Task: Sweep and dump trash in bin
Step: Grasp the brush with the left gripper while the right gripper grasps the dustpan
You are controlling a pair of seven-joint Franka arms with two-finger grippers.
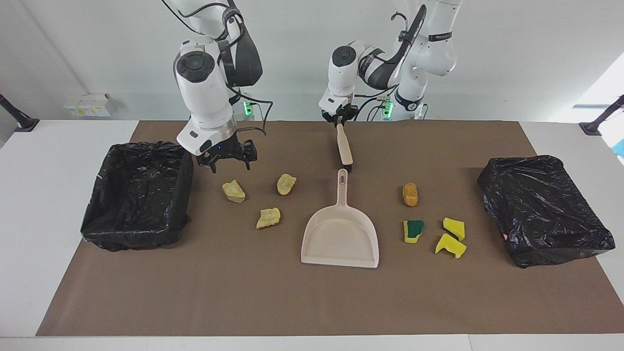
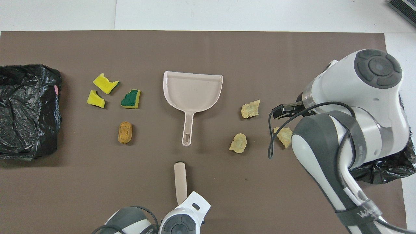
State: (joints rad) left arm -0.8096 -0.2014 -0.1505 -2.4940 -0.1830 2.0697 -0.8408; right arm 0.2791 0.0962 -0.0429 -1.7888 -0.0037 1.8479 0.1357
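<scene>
We see a brown mat (image 1: 292,302) w/ two black-lined bins: one (image 1: 136,195) at the right arm's end, one (image 1: 543,209) at the left arm's end. Our left gripper (image 1: 340,121) is pressed together on the brush (image 1: 343,144) handle's end, nearer the robots than the dustpan (image 1: 340,234), which lies flat mid-mat. Our right gripper (image 1: 229,163), fingers spread and empty, hovers over the mat between its bin and the tan chunks (image 1: 234,191). Nothing swept yet, we judge: tan chunks sit toward the right arm's end, yellow sponge pieces (image 1: 451,244) and an orange lump (image 1: 410,194) toward the left arm's. Sweeping and dumping all remain.
</scene>
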